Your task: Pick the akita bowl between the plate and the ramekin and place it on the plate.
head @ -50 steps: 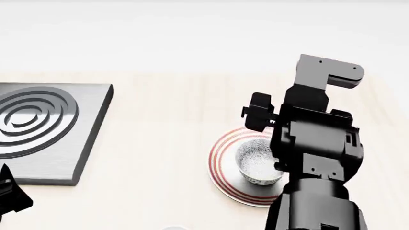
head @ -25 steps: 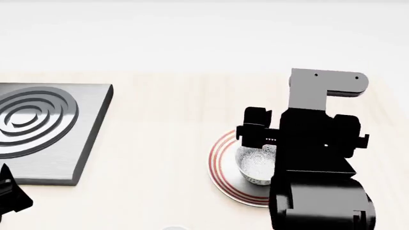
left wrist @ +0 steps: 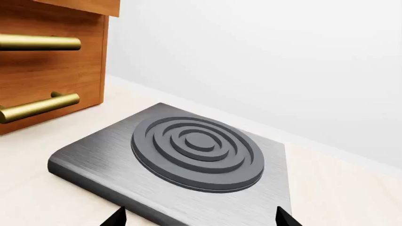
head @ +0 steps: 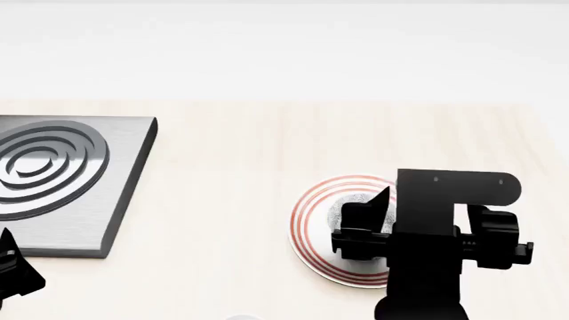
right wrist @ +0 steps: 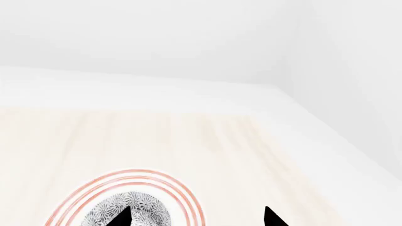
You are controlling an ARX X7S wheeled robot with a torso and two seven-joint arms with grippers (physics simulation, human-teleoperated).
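The akita bowl (head: 351,208), white with a dense grey speckle, stands upright on the plate (head: 311,233), a white plate with thin red rings. In the right wrist view the bowl (right wrist: 141,209) sits inside the plate's rings (right wrist: 150,176). My right gripper (right wrist: 196,217) is open; one fingertip shows in front of the bowl, the other is off to its side, and nothing is between them. From the head, that gripper (head: 400,200) hides part of the bowl. My left gripper (left wrist: 199,219) is open at the stove plate's edge, far from the plate. The ramekin is out of view.
A grey metal stove plate (head: 62,173) with raised rings lies at the left of the wooden counter. A wooden drawer unit (left wrist: 50,70) with brass handles stands to the left of it. A white wall runs along the back, and the counter's right edge (right wrist: 295,136) is near the plate.
My right arm has drawn back toward me and dropped lower in the head view. The bowl has stayed on the plate. The left gripper has not moved.
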